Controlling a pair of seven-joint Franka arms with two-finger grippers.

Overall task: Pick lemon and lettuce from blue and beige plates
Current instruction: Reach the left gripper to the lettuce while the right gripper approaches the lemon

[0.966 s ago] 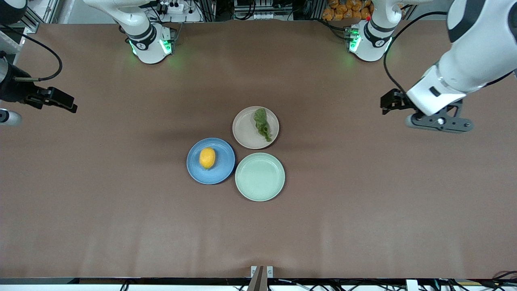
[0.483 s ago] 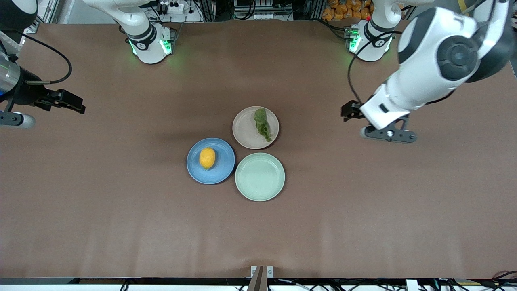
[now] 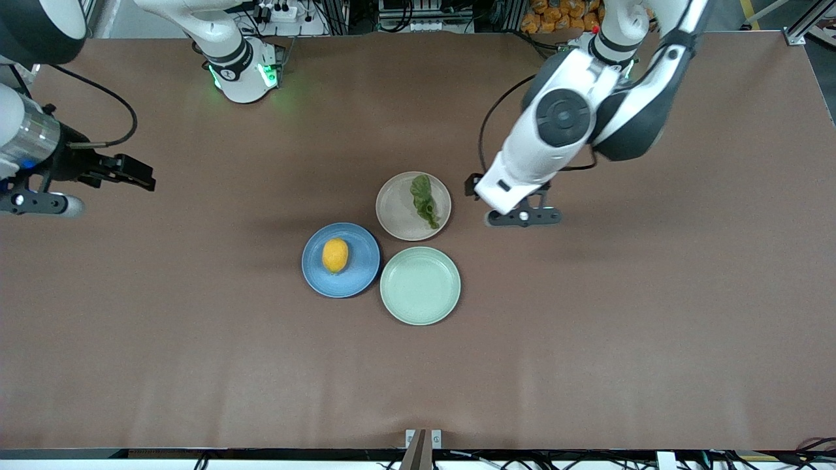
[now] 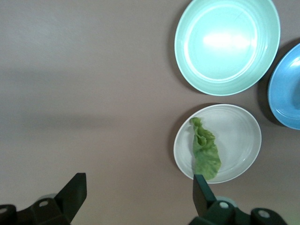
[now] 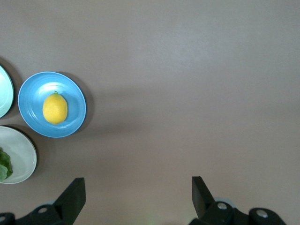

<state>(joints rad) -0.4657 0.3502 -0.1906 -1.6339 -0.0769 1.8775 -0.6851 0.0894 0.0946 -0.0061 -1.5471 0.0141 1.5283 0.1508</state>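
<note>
A yellow-orange lemon (image 3: 335,255) (image 5: 55,108) lies on the blue plate (image 3: 360,267) (image 5: 75,101). The crinkled green lettuce (image 3: 424,200) (image 4: 205,150) rests on the beige plate (image 3: 396,209) (image 4: 239,138), along the side toward the left arm's end. My left gripper (image 3: 521,216) (image 4: 138,197) hangs open and empty over bare table just beside the beige plate, one fingertip (image 4: 199,190) close to its rim. Out at the right arm's end of the table, my right gripper (image 3: 36,203) (image 5: 137,197) is open and empty over bare cloth, well away from the blue plate.
An empty mint-green plate (image 3: 420,285) (image 4: 227,40) sits close to both other plates and lies nearest the front camera. The brown cloth (image 3: 588,326) covers the whole table. Both arm bases (image 3: 241,72) stand along the edge farthest from the camera.
The left arm has swung in from its end of the table to beside the beige plate. The right gripper has crept slightly toward the middle. Both stay open.
</note>
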